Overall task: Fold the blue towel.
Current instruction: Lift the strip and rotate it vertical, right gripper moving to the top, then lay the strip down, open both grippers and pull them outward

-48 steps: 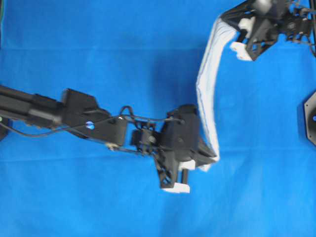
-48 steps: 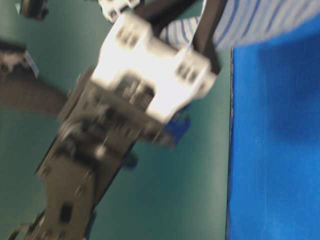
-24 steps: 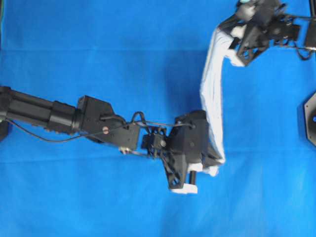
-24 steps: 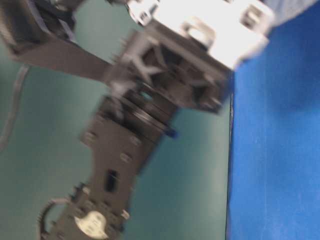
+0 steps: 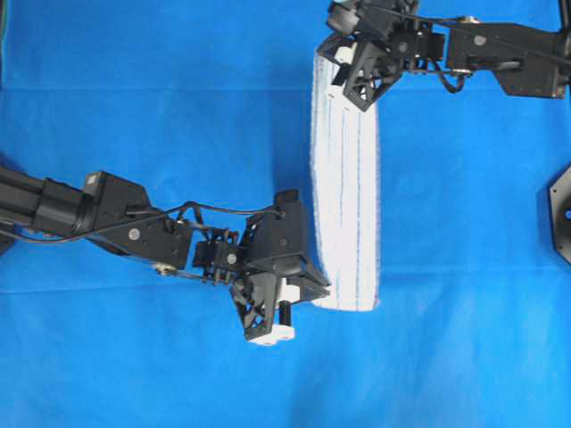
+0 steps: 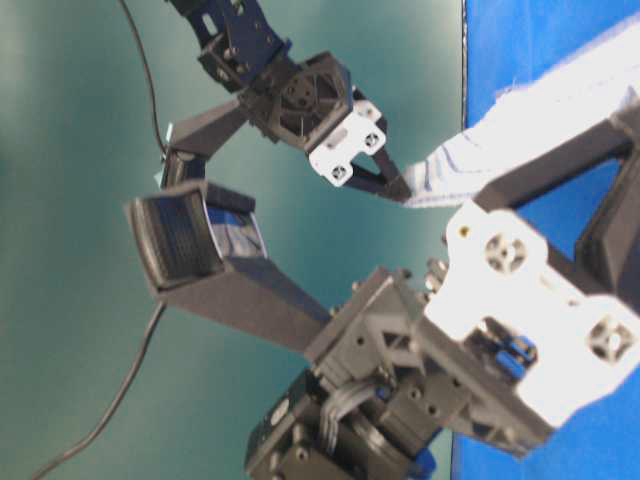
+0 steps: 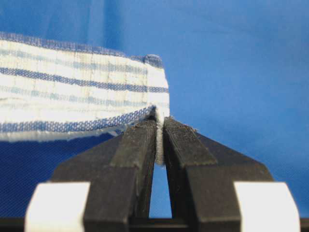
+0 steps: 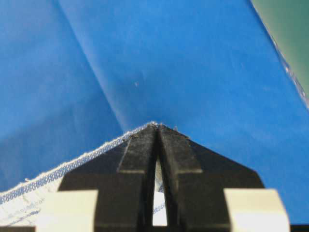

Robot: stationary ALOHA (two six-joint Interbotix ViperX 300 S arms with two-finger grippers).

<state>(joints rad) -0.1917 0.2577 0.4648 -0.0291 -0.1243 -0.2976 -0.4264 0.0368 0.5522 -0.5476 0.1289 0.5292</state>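
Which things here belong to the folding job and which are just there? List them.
In the job:
- blue-striped white towel
- left gripper, shut on one towel corner
- right gripper, shut on another

Just there:
- plain blue cloth covering the table
- black mount at the overhead view's right edge

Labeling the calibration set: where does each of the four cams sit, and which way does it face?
Overhead: looks straight down; both arms, blue-striped white towel.
Table-level: low, sideways; both grippers, towel.
Left wrist: behind left gripper, pinching the towel's edge.
Right wrist: behind right gripper, pinching a towel corner.
All four share the towel and blue cloth.

right arm (image 5: 500, 53) cut off at the overhead frame's edge; blue-striped white towel (image 8: 29, 193) mostly hidden behind the fingers
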